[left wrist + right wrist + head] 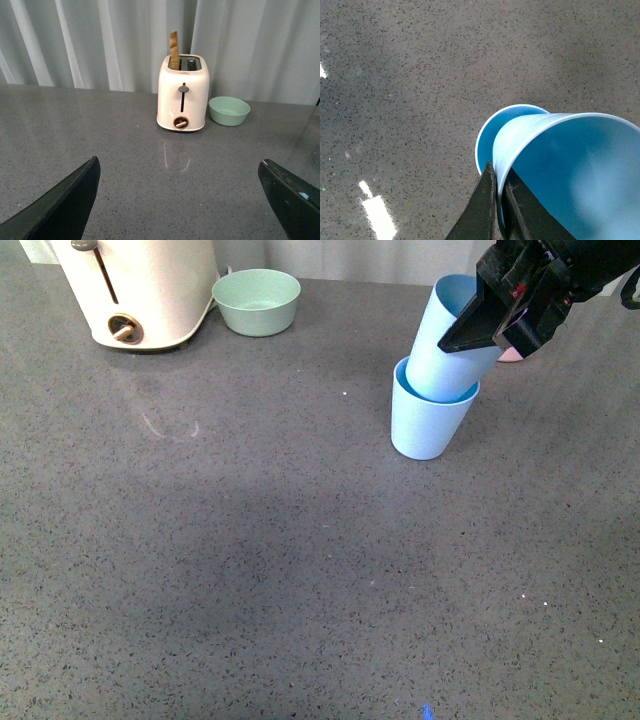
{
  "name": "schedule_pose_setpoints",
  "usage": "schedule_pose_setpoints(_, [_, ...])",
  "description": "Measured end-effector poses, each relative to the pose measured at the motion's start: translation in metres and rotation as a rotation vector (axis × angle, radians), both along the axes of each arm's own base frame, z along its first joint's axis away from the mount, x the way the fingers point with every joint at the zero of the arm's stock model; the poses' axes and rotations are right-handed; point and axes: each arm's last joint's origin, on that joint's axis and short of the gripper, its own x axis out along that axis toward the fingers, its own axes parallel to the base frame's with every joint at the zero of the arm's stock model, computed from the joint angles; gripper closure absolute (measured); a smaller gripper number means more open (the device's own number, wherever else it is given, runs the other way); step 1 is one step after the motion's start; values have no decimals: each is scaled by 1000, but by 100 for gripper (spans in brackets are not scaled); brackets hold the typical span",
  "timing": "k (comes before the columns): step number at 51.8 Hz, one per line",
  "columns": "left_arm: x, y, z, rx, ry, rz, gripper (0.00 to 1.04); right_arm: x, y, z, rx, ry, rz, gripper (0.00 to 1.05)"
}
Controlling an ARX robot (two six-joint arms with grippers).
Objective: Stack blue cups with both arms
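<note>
Grey speckled counter (250, 590) fills the near ground, and the left pincer (179, 162) hangs over it with its fingers spread wide and nothing between them. Towards 2 o'clock in the front view the lower blue cup (428, 428) stands upright. The upper blue cup (445, 350) leans into its mouth, tipped towards 1 o'clock, its base just inside (not yet seated). The right pincer (470, 335) is clamped on that cup's rim wall. Farther off, around 11 o'clock, sit the green bowl (257, 300) and a cream toaster (140, 285). Nesting looks to be the step in hand; next the tilted cup wants righting, lowering fully, then letting go.
</note>
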Motion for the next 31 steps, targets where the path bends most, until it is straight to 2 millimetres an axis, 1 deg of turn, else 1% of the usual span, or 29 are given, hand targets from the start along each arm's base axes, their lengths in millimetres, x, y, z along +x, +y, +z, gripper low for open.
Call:
schedule_pose_setpoints(6, [0, 0, 0, 0, 0, 0, 9, 0, 2, -1, -2, -2, 2, 103])
schedule_pose_setpoints(8, [0, 0, 0, 0, 0, 0, 9, 0, 2, -1, -1, -4, 3, 98])
schedule_pose_setpoints(13, [0, 0, 0, 0, 0, 0, 9, 1, 3, -1, 3, -8, 1, 80])
schedule_pose_setpoints(14, [0, 0, 0, 0, 0, 0, 9, 1, 3, -1, 5, -6, 1, 75])
schedule_pose_setpoints(16, [0, 0, 0, 0, 0, 0, 9, 1, 3, -1, 8, -4, -2, 68])
schedule_pose_setpoints(18, [0, 0, 0, 0, 0, 0, 9, 1, 2, 0, 10, -5, -3, 65])
schedule_pose_setpoints(23, [0, 0, 0, 0, 0, 0, 9, 0, -1, 3, 21, -11, -18, 51])
schedule_pose_setpoints(25, [0, 0, 0, 0, 0, 0, 9, 0, -2, 5, 26, -15, -25, 47])
schedule_pose_setpoints(27, [0, 0, 0, 0, 0, 0, 9, -1, -6, 9, 40, -26, -34, 40])
schedule_pose_setpoints(29, [0, 0, 0, 0, 0, 0, 9, -2, -8, 13, 54, -32, -41, 37])
schedule_pose_setpoints(31, [0, 0, 0, 0, 0, 0, 9, -4, -14, 19, 84, -49, -55, 29])
